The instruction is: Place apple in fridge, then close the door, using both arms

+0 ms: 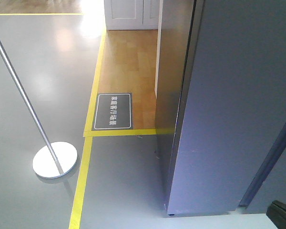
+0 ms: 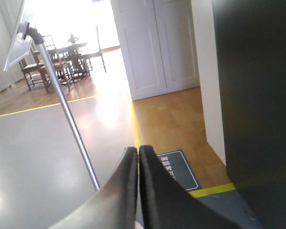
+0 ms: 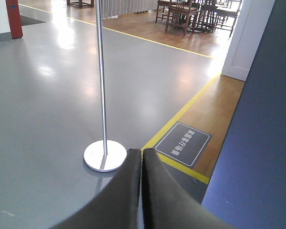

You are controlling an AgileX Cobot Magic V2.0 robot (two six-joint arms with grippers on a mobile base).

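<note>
The tall dark grey fridge (image 1: 229,105) fills the right of the front view, and only its outer side shows. It also stands at the right edge of the left wrist view, fridge (image 2: 257,95), and of the right wrist view, fridge (image 3: 262,143). Its door and inside are out of view. The apple is out of view. My left gripper (image 2: 138,149) is shut with nothing between its black fingers. My right gripper (image 3: 141,151) is likewise shut and empty. Both hang over the floor, left of the fridge.
A metal pole on a round white base (image 1: 55,160) stands on the grey floor at the left. Yellow floor tape (image 1: 86,162) borders a wooden floor area with a dark floor sign (image 1: 113,111). White double doors (image 2: 157,43) lie behind; chairs and a table (image 2: 62,57) stand farther off.
</note>
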